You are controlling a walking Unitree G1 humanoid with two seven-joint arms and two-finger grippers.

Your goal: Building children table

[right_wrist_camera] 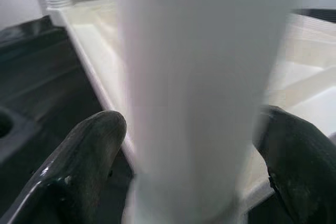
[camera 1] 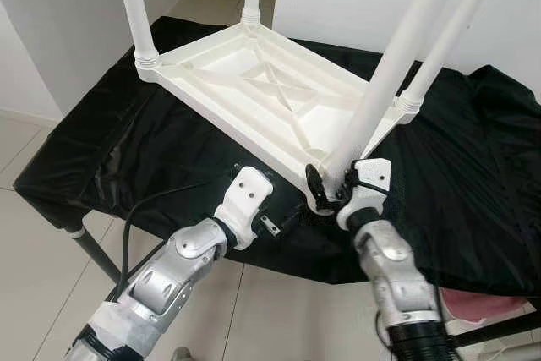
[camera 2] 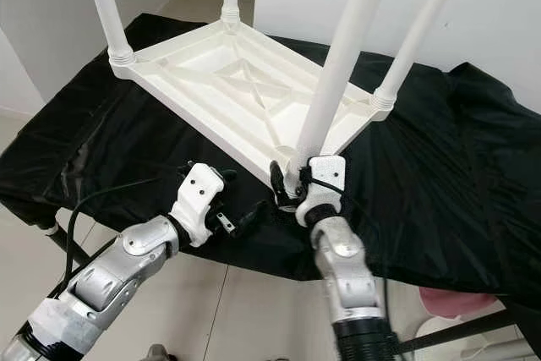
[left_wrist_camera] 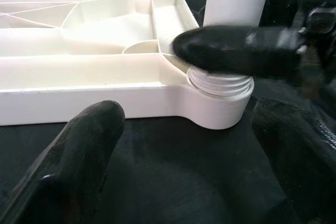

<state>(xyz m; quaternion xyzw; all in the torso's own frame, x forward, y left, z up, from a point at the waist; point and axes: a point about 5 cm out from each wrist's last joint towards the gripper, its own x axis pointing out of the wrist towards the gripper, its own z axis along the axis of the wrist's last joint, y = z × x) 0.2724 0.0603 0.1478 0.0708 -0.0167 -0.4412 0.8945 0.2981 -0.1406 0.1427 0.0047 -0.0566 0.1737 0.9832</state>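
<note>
A pale tiled floor [camera 1: 34,243] and plain white walls [camera 1: 59,14] frame a desk [camera 1: 473,209] draped in a glossy, crinkled black cloth, its dark metal leg [camera 1: 93,251] showing beneath the near edge. Nearest the camera, the two silver arms reach in over that edge. The left claw [camera 2: 241,219] sits low just off the near side of the white plastic children table [camera 1: 262,90], its two rounded black fingers [left_wrist_camera: 79,161] spread wide, touching nothing. Just beside it, the right claw [camera 1: 325,188] stands at the near corner of the upturned tabletop, its fingers [right_wrist_camera: 84,166] set on either side of the smooth white tubular leg [camera 1: 397,57] that rises from that corner; in the right wrist view the leg sits between both fingers, though whether they press on it cannot be told. At the foot of this leg a ribbed screw thread [left_wrist_camera: 220,83] meets a round moulded socket in the corner. The tabletop lies upside down on the cloth, its underside a shallow tray of raised ribs crossing in an X. Farther on, three more white cylindrical legs [camera 1: 133,2] stand upright in the other corners, each with a ridged collar at its base. A pink object [camera 1: 482,303] shows below the desk's right edge.
</note>
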